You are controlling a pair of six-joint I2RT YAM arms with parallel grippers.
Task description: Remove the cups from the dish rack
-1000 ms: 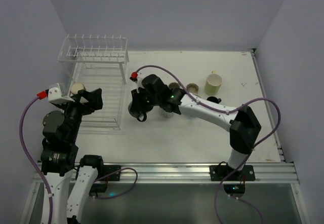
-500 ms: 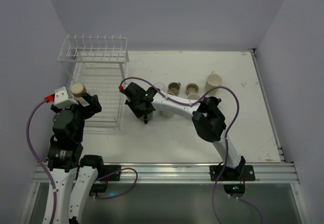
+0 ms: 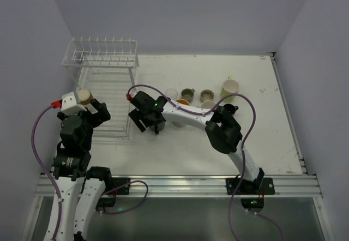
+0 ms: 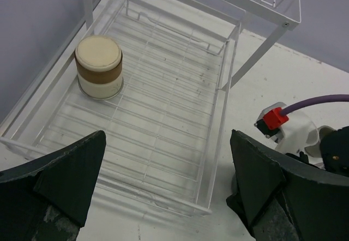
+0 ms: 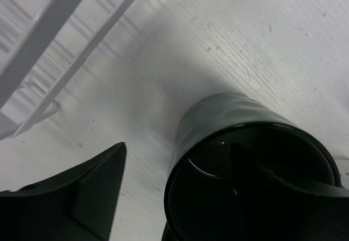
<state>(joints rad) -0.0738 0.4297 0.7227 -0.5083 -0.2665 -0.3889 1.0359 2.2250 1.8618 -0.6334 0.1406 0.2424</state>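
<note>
The only cup visible in the dish rack (image 4: 217,143) is a tan cup (image 4: 98,66), standing mouth-down on the lower grid tray by the left rail. The left gripper (image 4: 169,194) hangs over the tray's near end, jaws wide and empty. The cup lies ahead and to its left, axis vertical, so this arm is nearer. The right gripper (image 3: 147,120) is parted around a black cup (image 5: 218,115) upright on the table, one finger seemingly inside its rim.

Rack (image 3: 101,53) far-left on desk (image 3: 203,152); cup (image 4: 98,66) in rack, left side; mug (image 5: 245,159) just right of rack; other cups (image 3: 229,90) rowed behind, rightward.
</note>
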